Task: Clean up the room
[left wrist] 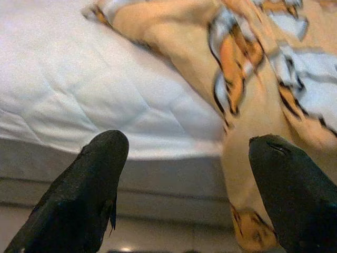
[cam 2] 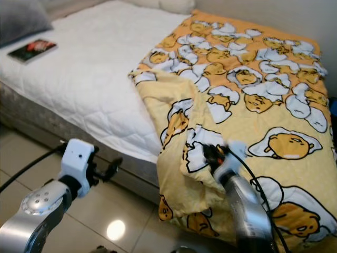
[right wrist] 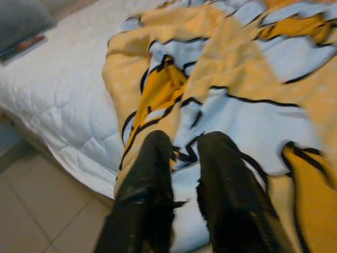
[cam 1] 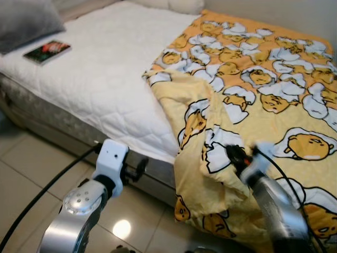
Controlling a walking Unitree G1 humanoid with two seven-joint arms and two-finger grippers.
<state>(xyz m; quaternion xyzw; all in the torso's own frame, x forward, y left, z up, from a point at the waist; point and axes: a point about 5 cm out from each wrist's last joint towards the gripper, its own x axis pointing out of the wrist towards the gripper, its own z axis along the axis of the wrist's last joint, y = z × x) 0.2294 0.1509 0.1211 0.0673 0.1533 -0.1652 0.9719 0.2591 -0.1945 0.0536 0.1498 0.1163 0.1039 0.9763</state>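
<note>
At bed's edge: right tool above blanket fold, spread left tool well left.

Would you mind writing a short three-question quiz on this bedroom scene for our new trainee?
1. True or false: the right gripper is pinched onto a fold of the yellow blanket.
2. Multiple choice: the book lies on A) the floor, B) the white mattress, C) the yellow blanket.
3. Fill in: the left gripper hangs with its fingers ____, by the side of the bed, holding nothing.

Key
1. False; its two fingers are a little apart with no cloth between them.
2. B, at the far left of the bed, near the grey pillow.
3. open
</note>
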